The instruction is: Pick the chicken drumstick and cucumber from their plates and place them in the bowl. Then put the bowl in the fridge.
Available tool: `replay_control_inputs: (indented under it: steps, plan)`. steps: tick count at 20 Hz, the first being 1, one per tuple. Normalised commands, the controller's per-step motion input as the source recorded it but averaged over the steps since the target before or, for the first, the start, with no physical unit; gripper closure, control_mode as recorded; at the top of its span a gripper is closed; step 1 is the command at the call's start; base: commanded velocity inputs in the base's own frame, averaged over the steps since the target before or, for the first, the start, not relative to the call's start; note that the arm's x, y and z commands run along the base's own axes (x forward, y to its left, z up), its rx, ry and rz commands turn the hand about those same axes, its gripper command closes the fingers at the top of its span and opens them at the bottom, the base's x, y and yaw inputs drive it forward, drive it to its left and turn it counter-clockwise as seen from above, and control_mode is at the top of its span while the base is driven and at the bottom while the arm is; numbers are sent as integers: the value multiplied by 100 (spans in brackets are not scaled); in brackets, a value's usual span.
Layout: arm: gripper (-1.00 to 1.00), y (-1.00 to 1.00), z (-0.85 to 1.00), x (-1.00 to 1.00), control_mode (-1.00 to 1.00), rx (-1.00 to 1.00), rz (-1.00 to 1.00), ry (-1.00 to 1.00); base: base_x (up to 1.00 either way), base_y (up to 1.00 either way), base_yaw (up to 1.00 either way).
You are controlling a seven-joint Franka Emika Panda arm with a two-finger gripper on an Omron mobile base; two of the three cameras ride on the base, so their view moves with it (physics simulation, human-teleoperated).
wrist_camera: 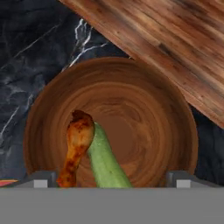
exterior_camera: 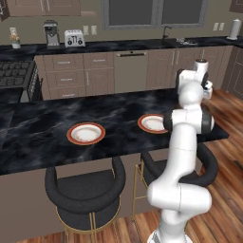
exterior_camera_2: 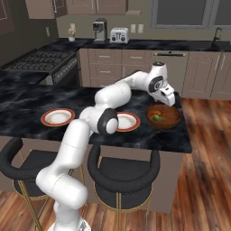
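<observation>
So the tool is hanging right over the bowl with its jaws spread wide apart and nothing between them. Both bits of food are already in there: the chicken drumstick and the cucumber lie side by side and touching, on the near side of the bowl's floor as the hand view has it. In the right base view the bowl sits at the right end of the counter, about midway between front and back, just beside one plate. The other plate is well apart, further along toward the left end. Both plates look bare.

My read is that the filling part is done and the bowl itself needs grabbing next, then off to the fridge. If I were doing it, I'd go for the rim on the far side from the food, one finger inside the wall and one outside, and keep it level so nothing rolls out.

Looks-wise, the bowl is round and wood-grained with ringed streaks, darker in the middle. The drumstick is browned and knobbly with a thin end, the cucumber smooth and green. The counter is glossy black marble with white veins, and there's plank flooring past its edge.
</observation>
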Motion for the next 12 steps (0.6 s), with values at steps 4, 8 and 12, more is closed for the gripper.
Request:
replay_control_inputs:
  steps: [4,8,12]
  plan:
    - [-100,0,-3,-68,-100,-1,46,0,0,0,0]
    - [-100,-20,-12,-65,-100,0,27,0,0,0,0]
    - [-100,-1,-28,-60,-100,0,6,8,0,0,0]
